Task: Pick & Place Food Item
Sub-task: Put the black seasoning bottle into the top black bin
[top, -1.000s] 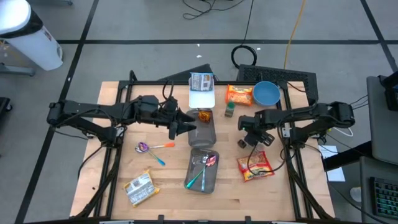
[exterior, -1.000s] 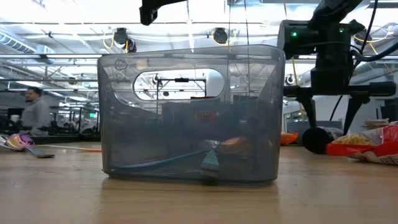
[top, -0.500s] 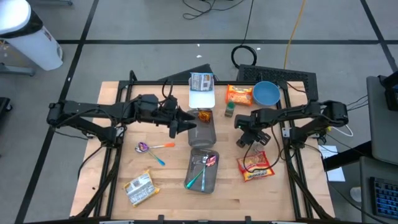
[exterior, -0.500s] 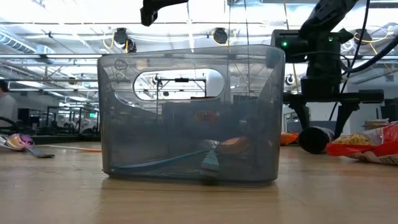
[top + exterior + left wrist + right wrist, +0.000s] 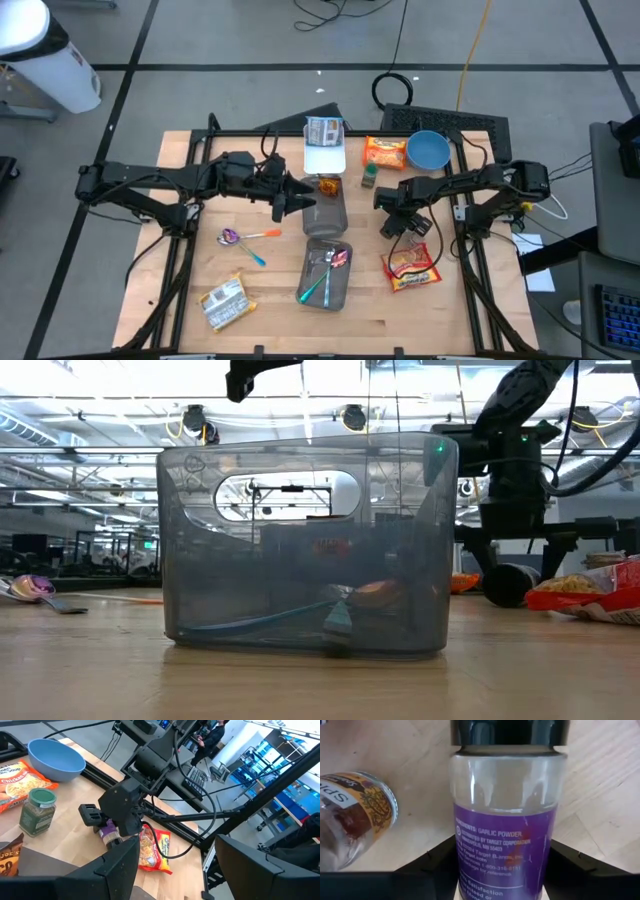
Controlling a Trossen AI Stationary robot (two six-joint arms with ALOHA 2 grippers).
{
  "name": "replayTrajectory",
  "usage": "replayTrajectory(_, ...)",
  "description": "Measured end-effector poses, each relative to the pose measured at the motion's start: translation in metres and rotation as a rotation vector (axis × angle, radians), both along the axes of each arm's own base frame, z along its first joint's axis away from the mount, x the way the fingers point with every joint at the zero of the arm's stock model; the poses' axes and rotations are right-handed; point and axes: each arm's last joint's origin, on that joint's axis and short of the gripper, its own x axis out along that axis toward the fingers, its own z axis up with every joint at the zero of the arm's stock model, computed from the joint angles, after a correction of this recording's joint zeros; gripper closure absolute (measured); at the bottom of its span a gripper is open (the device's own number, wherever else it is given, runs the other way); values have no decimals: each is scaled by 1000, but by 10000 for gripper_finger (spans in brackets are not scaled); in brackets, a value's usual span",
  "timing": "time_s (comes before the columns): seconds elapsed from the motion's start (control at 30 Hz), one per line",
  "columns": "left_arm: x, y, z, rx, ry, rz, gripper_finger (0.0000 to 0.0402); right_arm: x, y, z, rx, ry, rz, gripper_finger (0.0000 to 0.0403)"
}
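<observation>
Garlic powder jar (image 5: 505,820): clear glass, purple label, black cap, between right gripper (image 5: 392,225) fingers (image 5: 580,865). Second spice jar (image 5: 350,820) lying just beside. Grey bin (image 5: 305,545) holds spoons. Left gripper (image 5: 290,200) fingers spread, empty.

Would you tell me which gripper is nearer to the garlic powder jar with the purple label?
The right. The right gripper has the garlic powder jar between its fingers, closing around it. The left gripper waits open well off to that jar's left, above the grey bin.
</observation>
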Motion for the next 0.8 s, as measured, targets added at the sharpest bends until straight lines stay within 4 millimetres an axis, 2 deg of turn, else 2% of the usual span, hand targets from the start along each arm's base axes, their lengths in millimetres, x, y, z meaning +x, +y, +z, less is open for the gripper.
replayTrajectory(0.3,0,-1,-1,0,6,-3,133,2,0,0,-3,-23,-69,225)
replayTrajectory(0.63,0,-1,-1,6,6,-6,133,2,-1,1,-8,-32,-143,228)
replayTrajectory(0.8,0,-1,-1,7,6,-6,133,0,-1,8,-19,-65,-155,230)
